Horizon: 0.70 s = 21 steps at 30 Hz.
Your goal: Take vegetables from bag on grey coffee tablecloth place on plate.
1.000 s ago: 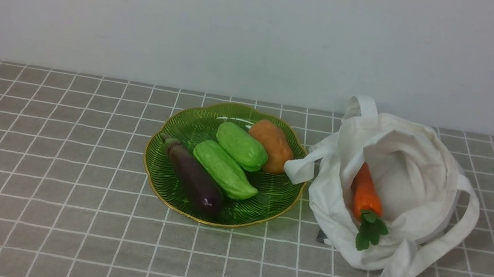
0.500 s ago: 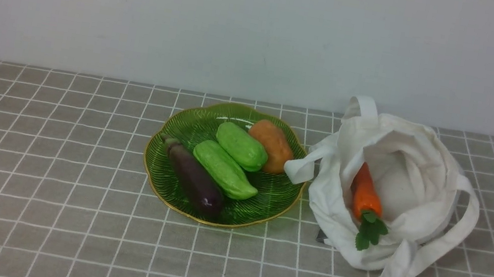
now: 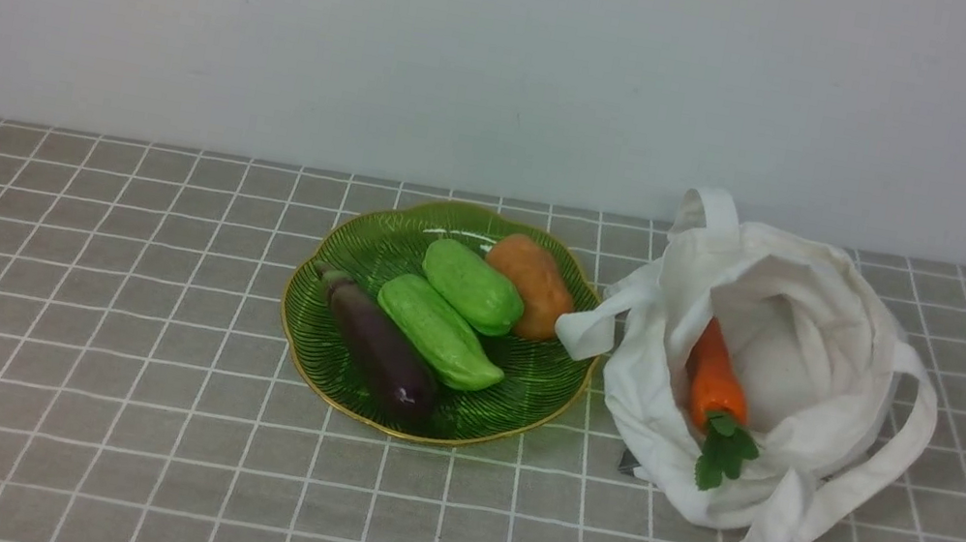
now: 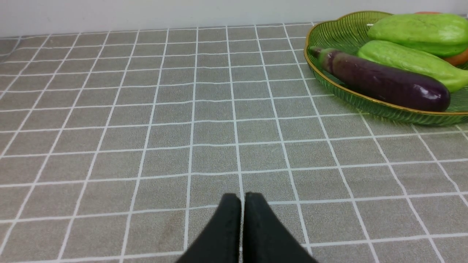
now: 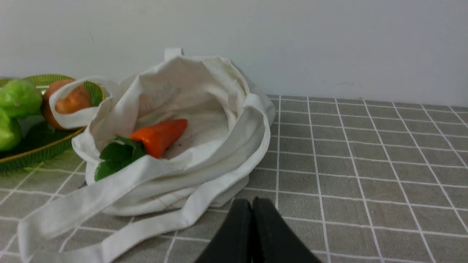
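**Carrot last in bag, right arm closer**

Four of five done: eggplant point(image 3: 381, 350), two gourds point(image 3: 439, 331) point(image 3: 473, 286) and potato point(image 3: 531, 285) sit on the plate point(image 3: 305, 335), centre of the front frame. Only the carrot point(image 3: 713, 378) is left, inside the bag point(image 3: 809, 434) at right of centre, on the grey coffee tablecloth point(image 3: 85, 361) covering the tabletop.

Right pincer point(image 5: 252, 206): fingers pressed together, holding nothing. Left pincer point(image 4: 241, 201): same, closed and empty, over bare cloth.

Key relation: in the right wrist view the carrot point(image 5: 161, 137) lies up and left of the pincer tip, past the near bag wall and a strap. Long axis runs diagonally, leaves point(image 5: 115, 155) lower left, tip upper right. My read: right arm takes it; jaws must open first.

View differences:
- Front view shows neither pincer, but the full plate layout.
- Left wrist view sees the plate and eggplant at upper right, not the bag.
- Only the right wrist view relates pincer to carrot.
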{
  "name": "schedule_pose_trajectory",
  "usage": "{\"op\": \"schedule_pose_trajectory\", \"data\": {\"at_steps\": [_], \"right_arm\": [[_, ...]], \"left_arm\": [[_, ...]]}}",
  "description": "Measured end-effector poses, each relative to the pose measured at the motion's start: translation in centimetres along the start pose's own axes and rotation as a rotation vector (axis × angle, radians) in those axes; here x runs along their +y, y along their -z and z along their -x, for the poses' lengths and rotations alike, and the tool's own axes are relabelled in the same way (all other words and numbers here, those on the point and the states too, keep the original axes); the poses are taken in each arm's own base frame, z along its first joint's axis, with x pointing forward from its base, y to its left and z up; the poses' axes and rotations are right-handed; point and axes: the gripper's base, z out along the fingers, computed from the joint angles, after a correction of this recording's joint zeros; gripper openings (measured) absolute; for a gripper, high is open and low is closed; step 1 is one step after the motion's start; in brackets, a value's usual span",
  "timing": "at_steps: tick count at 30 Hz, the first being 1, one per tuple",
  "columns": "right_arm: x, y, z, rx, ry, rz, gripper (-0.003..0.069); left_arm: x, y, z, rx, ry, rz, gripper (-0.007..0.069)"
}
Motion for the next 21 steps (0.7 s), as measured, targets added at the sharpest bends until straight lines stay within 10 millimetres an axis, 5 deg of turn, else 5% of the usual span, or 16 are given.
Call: {"op": "schedule_pose_trajectory", "data": {"at_steps": [21], "right_arm": [[0.23,-0.11,-0.55,0.025,0.011,0.036,-0.0015]], "left_arm": [[0.0,0.0,0.0,0.0,0.0,0.0,-0.0005]]}}
